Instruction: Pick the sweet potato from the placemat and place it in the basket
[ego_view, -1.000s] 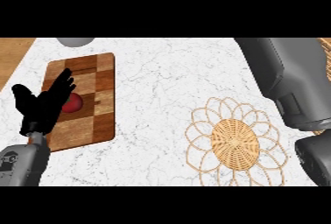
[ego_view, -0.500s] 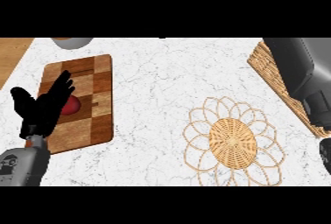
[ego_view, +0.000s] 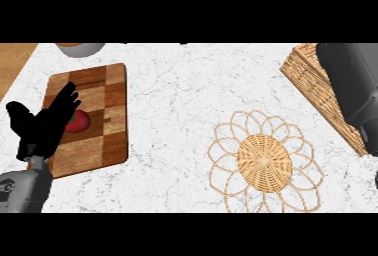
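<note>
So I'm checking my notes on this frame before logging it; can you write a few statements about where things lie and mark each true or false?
1. The red item lies on the wooden checkered board. True.
2. The left hand is shut round the red item. False: its fingers are straight and spread, over the board beside the item.
3. The woven flower-shaped mat carries the red item. False: nothing lies on the mat; the item is on the board at the left.
4. A wicker basket shows at the right edge, partly behind the grey right forearm. True.
5. The right hand is hovering over the mat. False: only the forearm shows; the hand is out of view.
</note>
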